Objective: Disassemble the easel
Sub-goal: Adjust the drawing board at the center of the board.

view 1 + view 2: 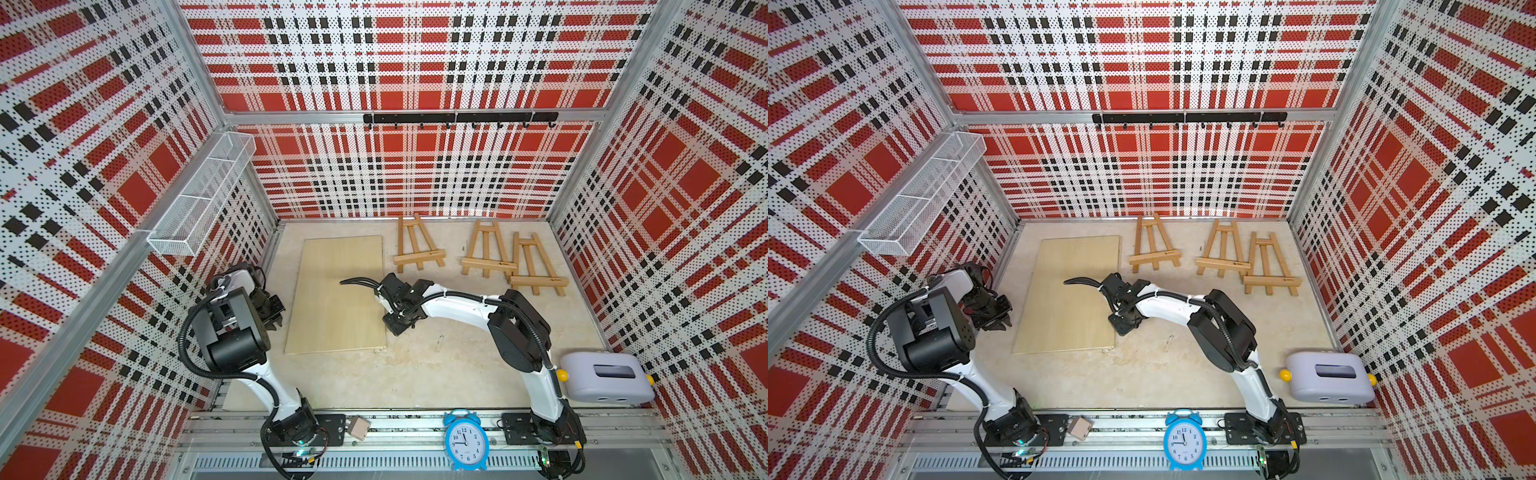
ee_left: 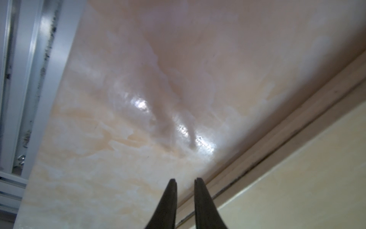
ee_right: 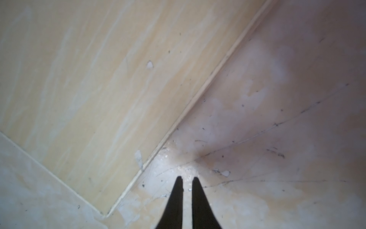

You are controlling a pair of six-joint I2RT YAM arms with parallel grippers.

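Right wrist view, R fingers (image 3: 175, 202) closed, empty, nr board (image 3: 89, 79) edge, L fingers (image 2: 169, 202) slightly apart, empty, easels (image 1: 419, 256) at back

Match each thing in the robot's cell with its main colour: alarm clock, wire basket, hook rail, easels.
Things:
1. alarm clock
2. wire basket
3. hook rail
4. easels

Colours:
a. black
b. light brown wood
c. blue
d. white

Pairs: 1-c, 2-d, 3-a, 4-b
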